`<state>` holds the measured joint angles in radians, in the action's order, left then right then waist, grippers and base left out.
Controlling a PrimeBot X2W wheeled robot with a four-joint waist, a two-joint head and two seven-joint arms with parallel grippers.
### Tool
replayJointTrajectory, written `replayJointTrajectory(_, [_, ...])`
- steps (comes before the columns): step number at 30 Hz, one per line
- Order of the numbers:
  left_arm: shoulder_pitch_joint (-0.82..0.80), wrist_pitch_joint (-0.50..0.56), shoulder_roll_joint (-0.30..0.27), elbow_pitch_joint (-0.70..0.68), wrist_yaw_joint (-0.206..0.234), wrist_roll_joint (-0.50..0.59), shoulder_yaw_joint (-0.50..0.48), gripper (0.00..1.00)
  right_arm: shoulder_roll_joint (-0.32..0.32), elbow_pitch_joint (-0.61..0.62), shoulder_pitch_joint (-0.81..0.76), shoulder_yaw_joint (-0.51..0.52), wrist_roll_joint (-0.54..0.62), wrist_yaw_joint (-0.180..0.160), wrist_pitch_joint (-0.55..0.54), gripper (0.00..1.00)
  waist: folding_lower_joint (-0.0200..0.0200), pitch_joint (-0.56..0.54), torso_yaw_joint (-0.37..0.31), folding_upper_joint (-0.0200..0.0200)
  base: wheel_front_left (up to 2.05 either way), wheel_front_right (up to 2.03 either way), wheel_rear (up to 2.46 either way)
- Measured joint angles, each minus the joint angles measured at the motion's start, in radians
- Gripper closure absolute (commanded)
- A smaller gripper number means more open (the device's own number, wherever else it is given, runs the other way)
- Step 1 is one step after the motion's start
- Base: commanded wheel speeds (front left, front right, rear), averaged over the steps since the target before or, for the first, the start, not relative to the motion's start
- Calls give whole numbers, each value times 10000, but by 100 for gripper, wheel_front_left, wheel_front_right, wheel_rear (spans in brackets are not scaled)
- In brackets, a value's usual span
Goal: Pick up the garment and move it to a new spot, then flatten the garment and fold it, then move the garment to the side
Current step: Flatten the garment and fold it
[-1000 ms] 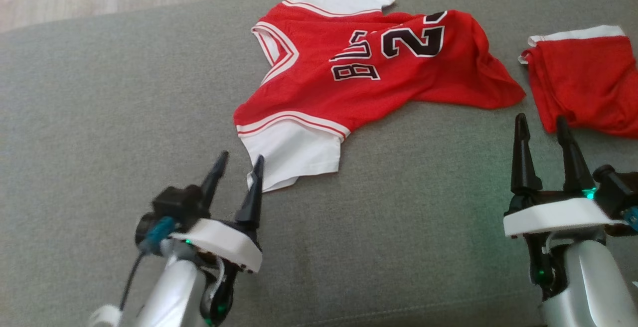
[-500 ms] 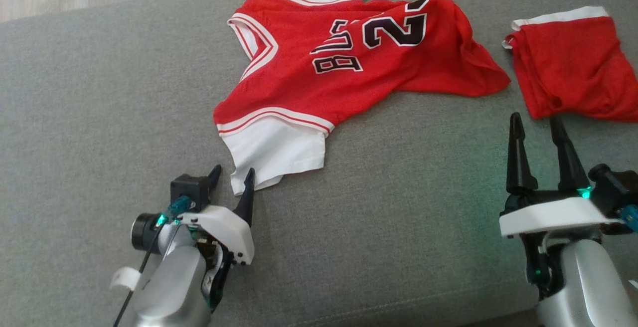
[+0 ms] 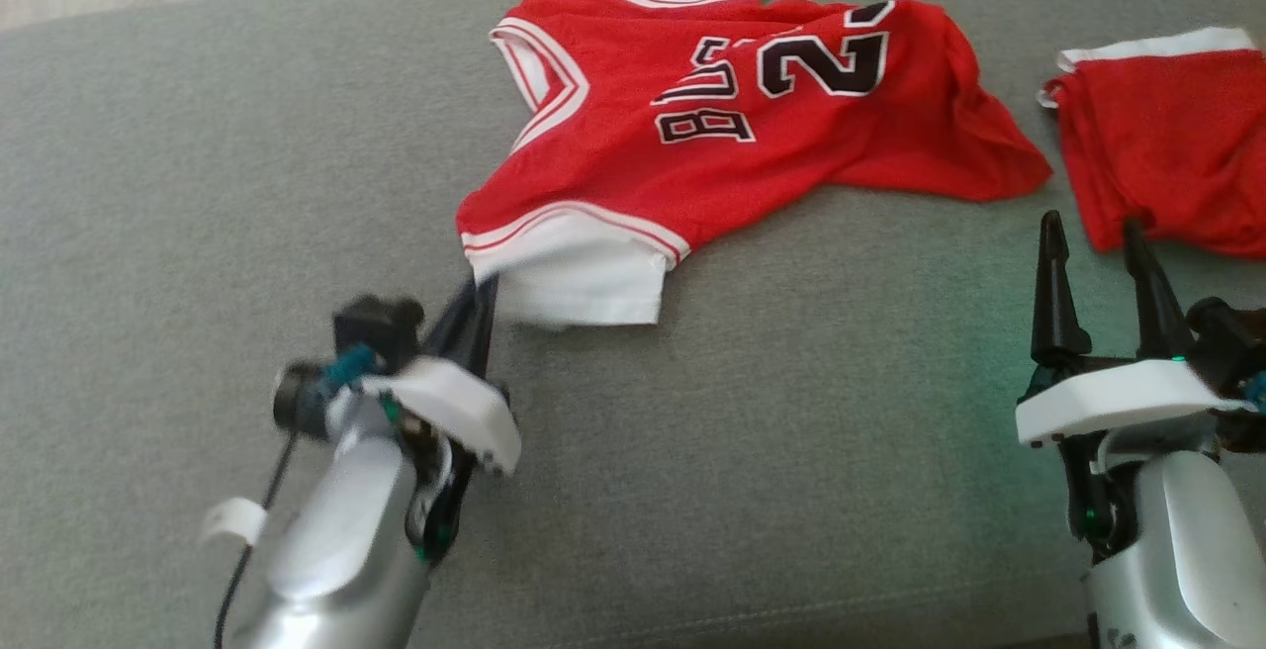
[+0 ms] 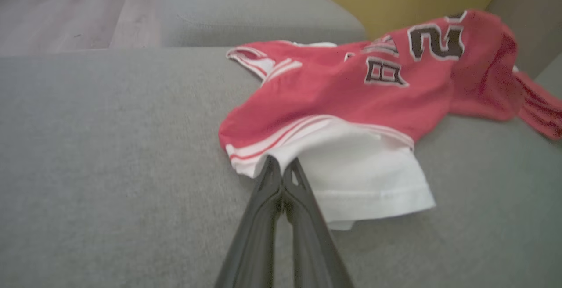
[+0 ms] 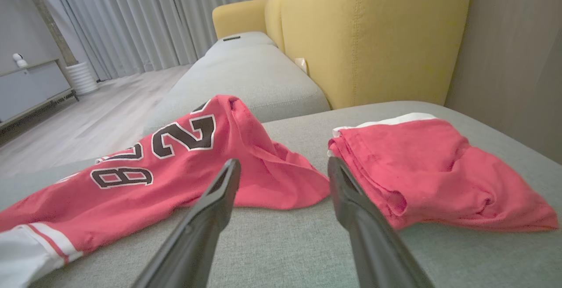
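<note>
A: Left claw?
B: Pinched closed on the near edge of the white sleeve. The red jersey spreads away beyond it on the grey sofa cushion.
A: Right claw?
B: Fingers apart, empty, near the folded red garment.

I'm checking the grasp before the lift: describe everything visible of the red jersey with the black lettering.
The red mesh-look basketball jersey lies rumpled on the grey fabric cushion. It has white sleeves, red-and-white striped trim, and black white-edged lettering. The left gripper is shut on the edge of the near white sleeve.
</note>
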<state>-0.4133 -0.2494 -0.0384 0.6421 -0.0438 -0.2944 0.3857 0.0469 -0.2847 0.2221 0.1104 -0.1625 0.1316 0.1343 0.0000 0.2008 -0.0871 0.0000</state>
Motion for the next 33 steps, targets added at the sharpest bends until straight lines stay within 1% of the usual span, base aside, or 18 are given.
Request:
replayJointTrajectory(1, [0, 0, 0, 0, 0, 0, 0, 100, 0, 0, 0, 0, 0, 0, 0, 0, 0, 0, 0, 0, 0, 0, 0])
replayJointTrajectory(3, [43, 0, 6, -905, 90, 15, -295, 100, 0, -134, 20, 56, 59, 0, -94, 0, 0, 2, 122, 0, 0, 0, 0])
replayJointTrajectory(7, [563, -4, 13, -2372, 104, 219, -936, 100, -2, -504, 172, 190, 117, 0, -309, 0, 0, -3, 337, 0, 0, 0, 0])
replayJointTrajectory(9, [931, -4, 10, -2849, 171, 297, -1141, 100, 0, -769, 205, 247, 155, 0, -443, 0, 0, -4, 423, 0, 0, 0, 0])
replayJointTrajectory(12, [1247, -4, 6, -3325, 163, 293, -1185, 100, -2, -1333, 250, 307, 125, 0, -648, 0, 0, 15, 557, 0, 0, 0, 0])
replayJointTrajectory(17, [1264, -4, 2, -3687, 159, 291, -1110, 100, -2, -2322, 792, 362, 125, 0, -740, 0, 0, 109, 758, 0, 0, 0, 0])
replayJointTrajectory(23, [1263, -4, 0, -3779, 159, 288, -911, 100, -2, -3737, 1889, 1331, 111, 0, -679, 0, 0, 266, 994, 0, 0, 0, 0])
replayJointTrajectory(29, [1238, -4, 0, -3785, 159, 276, -746, 100, 0, -5068, 2746, 2468, 1141, 0, -640, 0, 0, 463, 1222, 0, 0, 0, 0])
replayJointTrajectory(33, [1213, -4, 2, -3791, 159, 276, -729, 100, 0, -5760, 3206, 2953, 1630, 0, -637, 0, 1, 591, 1359, 0, 0, 0, 0])
